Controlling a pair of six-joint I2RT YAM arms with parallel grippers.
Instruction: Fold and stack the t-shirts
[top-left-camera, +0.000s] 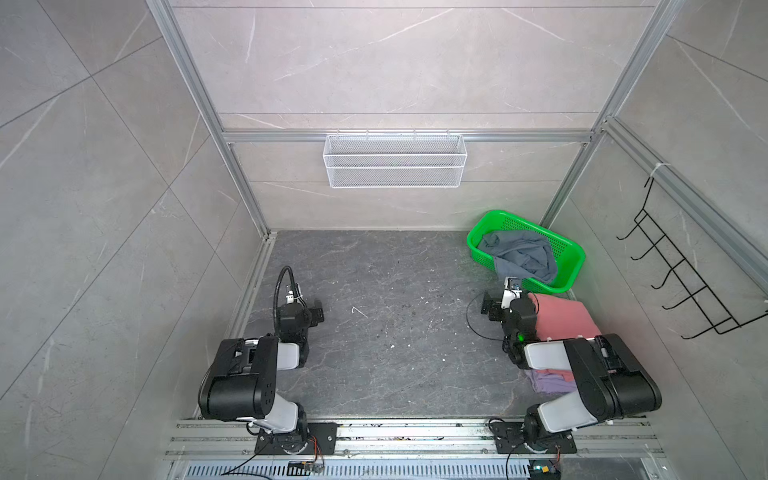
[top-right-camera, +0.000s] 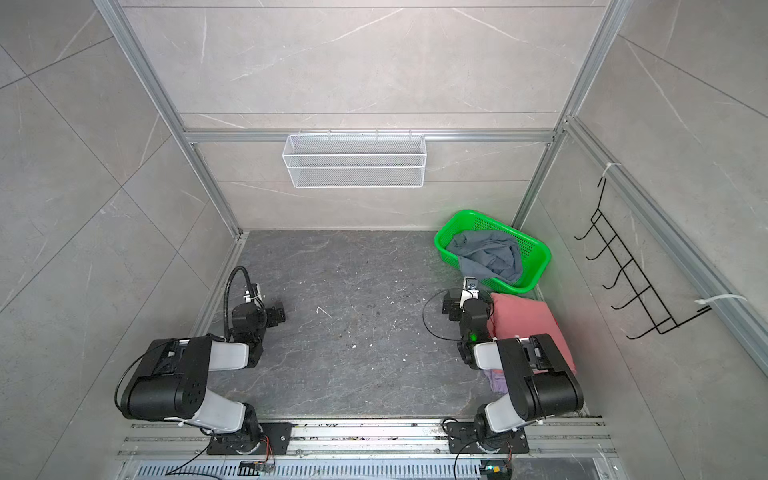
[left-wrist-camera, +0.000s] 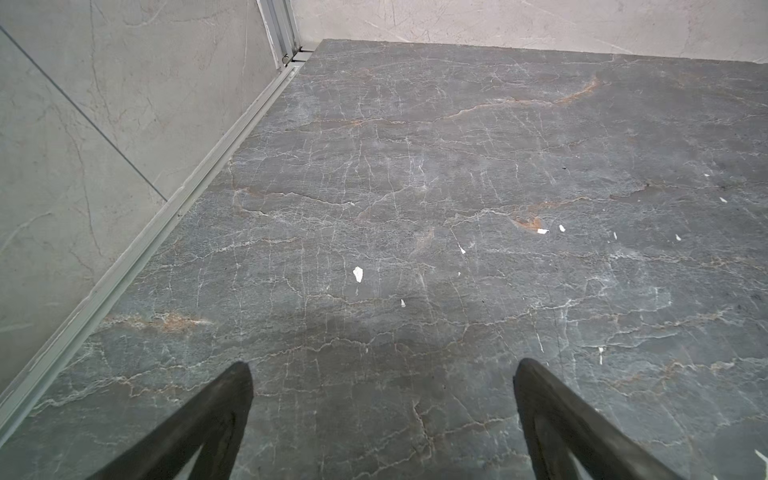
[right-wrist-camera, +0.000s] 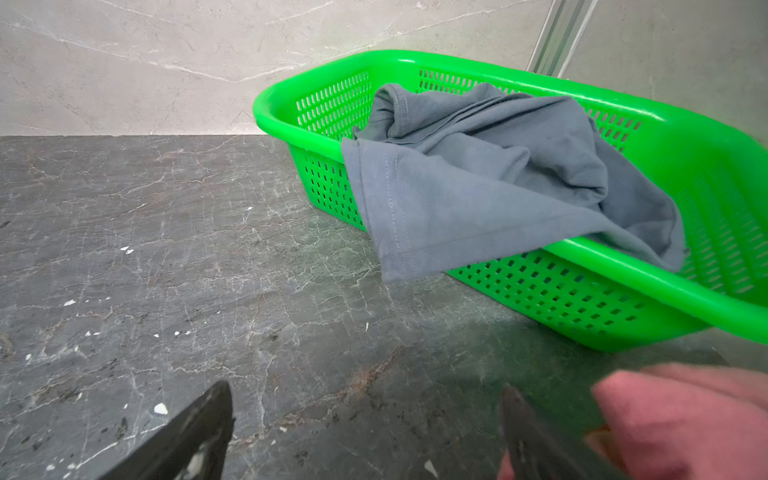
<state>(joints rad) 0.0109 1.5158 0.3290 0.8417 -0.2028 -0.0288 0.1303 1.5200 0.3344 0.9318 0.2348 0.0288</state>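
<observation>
Left gripper (left-wrist-camera: 382, 365) is held wide, empty; right gripper (right-wrist-camera: 368, 388), also spread empty, is pointed at grey shirt (right-wrist-camera: 478, 187) bunched in green basket (right-wrist-camera: 665, 286); pink shirt (top-left-camera: 561, 318) is stacked on lavender shirt (top-left-camera: 548, 380). Grey fetch judged underway: draped hem must be pinched

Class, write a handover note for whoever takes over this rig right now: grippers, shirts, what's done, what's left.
Left gripper: open, empty, over bare table.
Right gripper: open, empty, facing the basket.
Grey shirt: crumpled in the basket, one corner hanging over the rim.
Pink shirt: folded, seemingly atop the lavender shirt, near the basket.
Done: apparently pink and lavender.
Left: take out grey, fold it, stack it.
</observation>
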